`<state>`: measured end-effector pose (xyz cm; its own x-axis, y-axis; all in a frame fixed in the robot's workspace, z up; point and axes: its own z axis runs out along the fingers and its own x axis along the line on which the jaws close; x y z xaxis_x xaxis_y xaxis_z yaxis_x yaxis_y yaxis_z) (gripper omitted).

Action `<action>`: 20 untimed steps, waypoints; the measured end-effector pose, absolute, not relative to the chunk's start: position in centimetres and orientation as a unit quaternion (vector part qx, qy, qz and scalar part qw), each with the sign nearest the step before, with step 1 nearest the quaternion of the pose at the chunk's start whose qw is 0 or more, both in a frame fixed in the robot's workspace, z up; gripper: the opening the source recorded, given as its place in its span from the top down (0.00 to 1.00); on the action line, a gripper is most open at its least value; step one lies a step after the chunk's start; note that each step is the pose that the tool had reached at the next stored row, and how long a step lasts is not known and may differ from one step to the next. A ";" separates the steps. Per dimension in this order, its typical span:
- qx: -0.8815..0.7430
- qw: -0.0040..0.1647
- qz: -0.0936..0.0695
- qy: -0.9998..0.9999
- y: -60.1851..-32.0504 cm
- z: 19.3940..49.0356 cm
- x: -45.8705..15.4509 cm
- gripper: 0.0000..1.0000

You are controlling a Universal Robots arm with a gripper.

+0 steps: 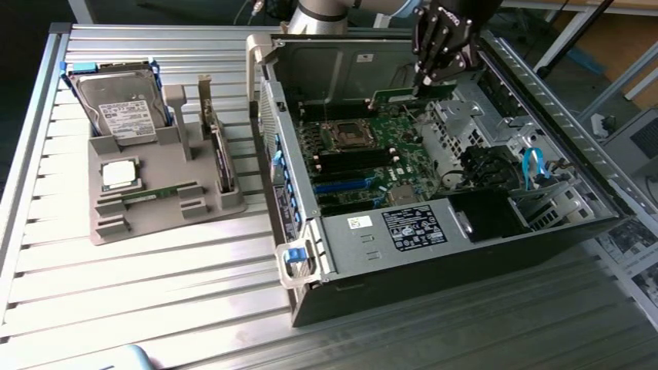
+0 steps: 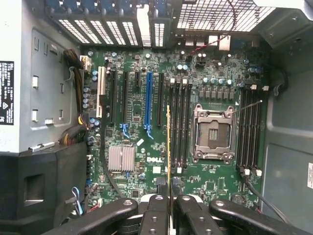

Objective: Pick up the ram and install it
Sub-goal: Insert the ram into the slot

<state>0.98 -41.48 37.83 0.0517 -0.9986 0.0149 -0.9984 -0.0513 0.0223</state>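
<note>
My gripper (image 1: 426, 80) hangs over the open computer case (image 1: 308, 254), shut on the ram (image 1: 409, 95), a thin green stick held on its long edge. In the wrist view the ram (image 2: 168, 142) shows edge-on between the two black fingers (image 2: 155, 211). It is lined up along the black memory slots (image 2: 179, 122) beside the empty CPU socket (image 2: 213, 132) and hangs above the motherboard (image 2: 132, 122); I cannot tell whether it touches a slot. A second green stick (image 1: 159, 193) lies in the grey holder (image 1: 113, 227) outside the case.
The grey holder at the exterior view's left also carries a silver hard drive (image 1: 122, 108) and a square silver CPU chip (image 1: 119, 173). Inside the case are a black power supply (image 1: 488, 216), blue cables (image 1: 532, 166) and more memory slots (image 2: 249, 127) on the socket's other side.
</note>
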 end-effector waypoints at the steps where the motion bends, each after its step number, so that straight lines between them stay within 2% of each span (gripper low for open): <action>1: 0.725 0.013 -0.002 -0.689 -41.5 37.7 1.0 0.87; 20: 0.725 0.013 -0.002 -0.689 -41.5 36.5 1.0 0.87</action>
